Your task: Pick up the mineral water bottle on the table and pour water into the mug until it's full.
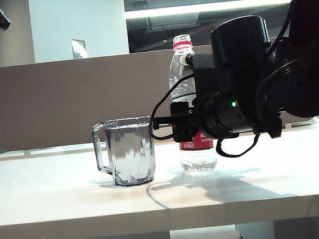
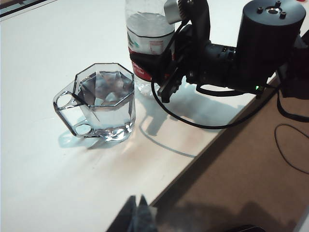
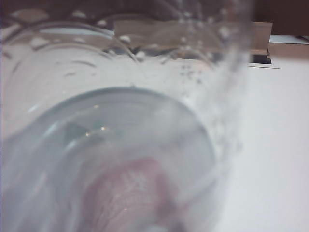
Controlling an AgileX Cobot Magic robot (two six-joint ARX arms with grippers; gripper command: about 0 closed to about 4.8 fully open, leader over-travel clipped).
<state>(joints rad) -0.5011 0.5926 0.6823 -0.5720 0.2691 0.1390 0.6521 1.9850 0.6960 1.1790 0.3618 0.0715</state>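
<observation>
- The right gripper (image 2: 161, 63) pinches the mineral water bottle (image 1: 185, 66), standing up on the table (image 1: 53, 192)
- The mug (image 1: 130, 151) beside it holds water (image 2: 104, 89)
- The left gripper (image 2: 140, 215) is near the table edge; it is shut

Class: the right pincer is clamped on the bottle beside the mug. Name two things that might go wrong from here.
1. The mug looks nearly brim-full; a nudge from the right pincer could slop water onto the table.
2. The mineral water bottle stands close beside the mug; releasing clumsily might tip it.
</observation>
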